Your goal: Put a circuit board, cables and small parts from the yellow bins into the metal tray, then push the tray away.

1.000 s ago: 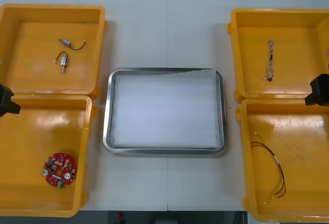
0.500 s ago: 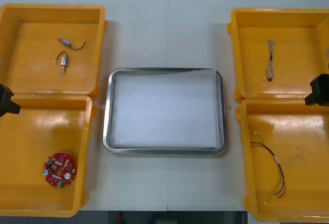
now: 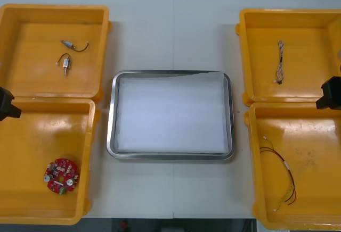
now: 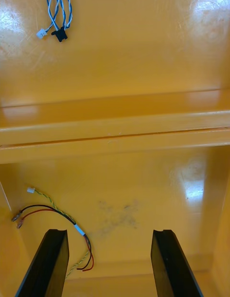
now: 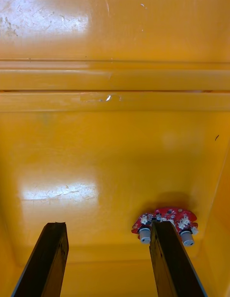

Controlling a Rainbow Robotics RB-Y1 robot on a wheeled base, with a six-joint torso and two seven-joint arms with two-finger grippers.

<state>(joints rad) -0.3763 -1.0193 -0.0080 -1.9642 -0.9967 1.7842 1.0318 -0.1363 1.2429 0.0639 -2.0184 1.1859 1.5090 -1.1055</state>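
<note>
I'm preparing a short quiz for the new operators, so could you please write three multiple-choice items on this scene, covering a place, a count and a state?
1. Which bin holds the round red circuit board? A. near left B. far left C. near right
2. How many small metal parts lie in the far left bin? A. one B. two C. four
3. The right gripper is: A. open B. shut on nothing C. shut on something
Answers: 1 A, it lies in the near left bin; 2 B, two are visible there; 3 A, its fingers stand apart with nothing between them.
</note>
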